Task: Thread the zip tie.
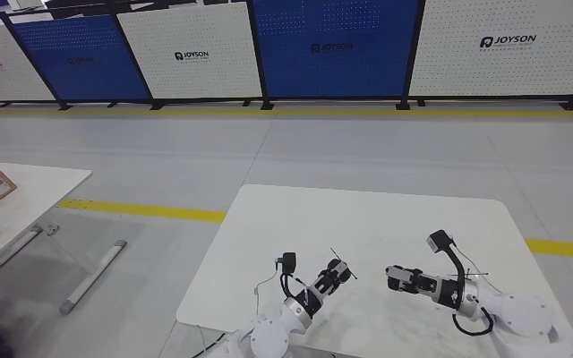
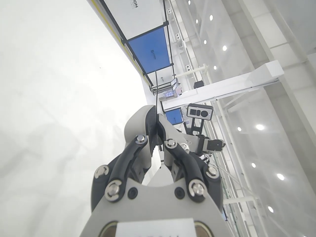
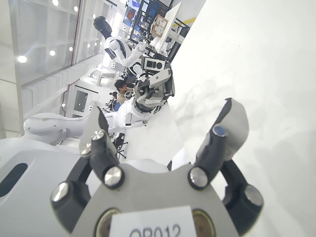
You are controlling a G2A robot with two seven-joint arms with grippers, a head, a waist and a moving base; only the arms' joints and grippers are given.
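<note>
1. The left claw (image 1: 337,273), low and just right of centre in the top view, is pressed together on the zip tie (image 1: 334,254); the thin black strap crosses the fingertips at a slant, one end toward the upper left of the frame and the other toward the lower right, over the white counter (image 1: 358,224); whether the lower end touches the counter cannot be told.
2. In the left wrist view the left claw (image 2: 156,117) pinches the zip tie (image 2: 156,87) between its dark pads (image 2: 151,122); the strap stands straight out past the tips as a fine black line and also runs back between the fingers; the pale counter (image 2: 49,75) lies to one side of it.
3. The right claw (image 1: 391,276), lower right of centre in the top view, is spread and holds nothing; it points toward the left claw, near it but apart from it and from the zip tie.
4. In the right wrist view the right claw (image 3: 165,109) shows both fingers (image 3: 233,117) splayed wide beside the counter (image 3: 246,50); the left claw (image 3: 153,87) sits farther off; the zip tie is too fine to make out there.
</note>
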